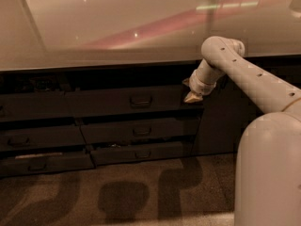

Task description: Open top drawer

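The top drawer [108, 102] is the wide dark front just under the pale counter, with a small dark pull [140, 100] at its middle. A dark gap runs along its upper edge. My gripper [190, 94] hangs from the white arm [244, 74] at the drawer front's right end, well to the right of the pull. Its pale tip lies against or just in front of that right edge; I cannot tell whether it touches.
Two slimmer drawers [141, 131] [141, 153] sit below the top one, with more drawer fronts [37, 138] at the left. A plain dark cabinet door [221, 117] stands right of the gripper. My white base [268, 173] fills the lower right. The carpet floor [117, 192] lies below.
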Available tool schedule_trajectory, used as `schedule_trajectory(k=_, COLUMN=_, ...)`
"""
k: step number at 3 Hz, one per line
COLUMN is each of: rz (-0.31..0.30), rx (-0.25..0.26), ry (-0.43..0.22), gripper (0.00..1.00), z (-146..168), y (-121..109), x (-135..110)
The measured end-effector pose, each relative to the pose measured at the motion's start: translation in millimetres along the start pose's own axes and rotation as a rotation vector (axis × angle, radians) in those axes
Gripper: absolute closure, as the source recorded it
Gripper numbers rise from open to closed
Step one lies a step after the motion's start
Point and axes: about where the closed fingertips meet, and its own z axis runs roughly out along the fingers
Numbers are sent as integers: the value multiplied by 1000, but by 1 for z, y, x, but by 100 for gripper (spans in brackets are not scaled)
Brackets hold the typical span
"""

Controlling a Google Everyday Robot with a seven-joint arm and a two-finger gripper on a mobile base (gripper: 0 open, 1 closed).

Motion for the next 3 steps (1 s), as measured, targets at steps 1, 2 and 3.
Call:
schedule_trajectory(k=1, rz=-17, rx=21, ry=-30, gripper=100, z=-12, y=1, x=-6)
schedule_trajectory(k=2, rz=-17, rx=21, ry=-30, gripper=100, z=-20, y=-1, x=-8)
schedule_trajectory(k=3, rz=-17, rx=21, ry=-30, gripper=100, z=-28, y=-2, x=-11)
